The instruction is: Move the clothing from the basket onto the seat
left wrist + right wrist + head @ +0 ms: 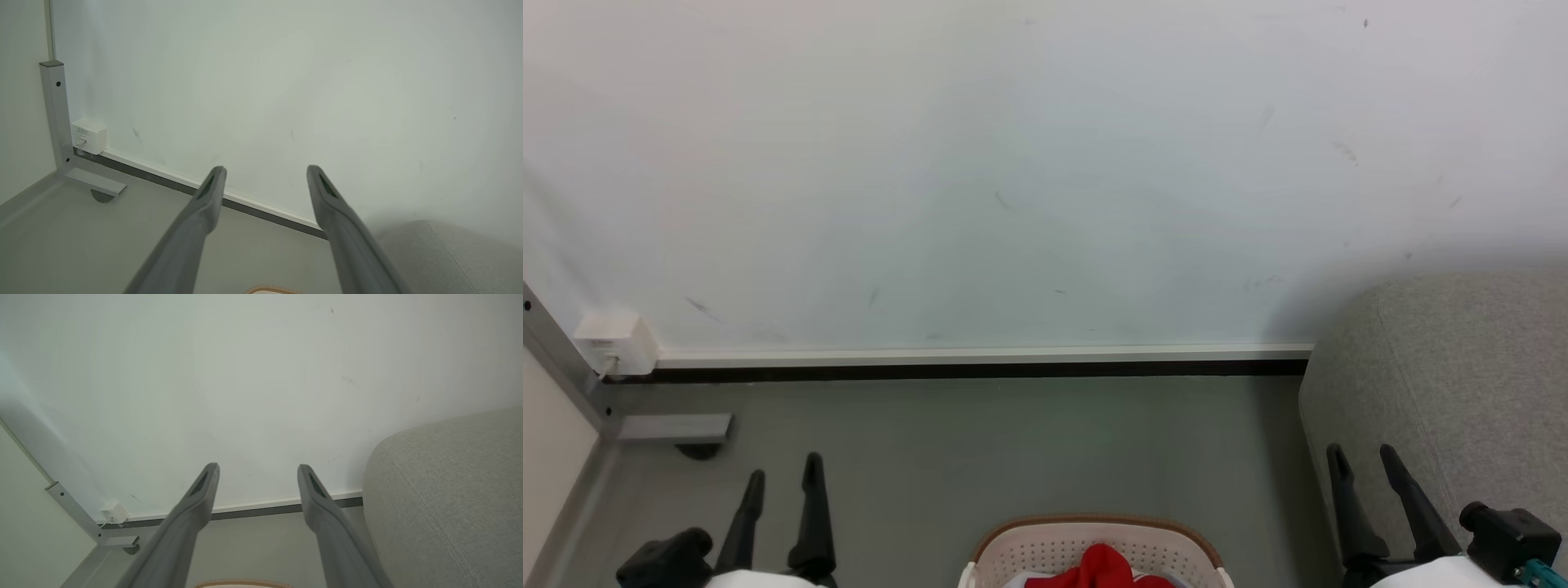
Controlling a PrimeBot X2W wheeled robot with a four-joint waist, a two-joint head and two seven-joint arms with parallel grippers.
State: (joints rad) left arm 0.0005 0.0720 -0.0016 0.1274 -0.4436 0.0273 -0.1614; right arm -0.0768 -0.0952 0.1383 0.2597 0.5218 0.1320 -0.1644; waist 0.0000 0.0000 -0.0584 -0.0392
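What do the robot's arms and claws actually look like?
The left claw and right claw each have two long, dark fingers that taper to narrow tips, with a slim slot near each tip. Behind them sit pale white forearms and a chunky black wrist block. A small teal part shows beside the right wrist.
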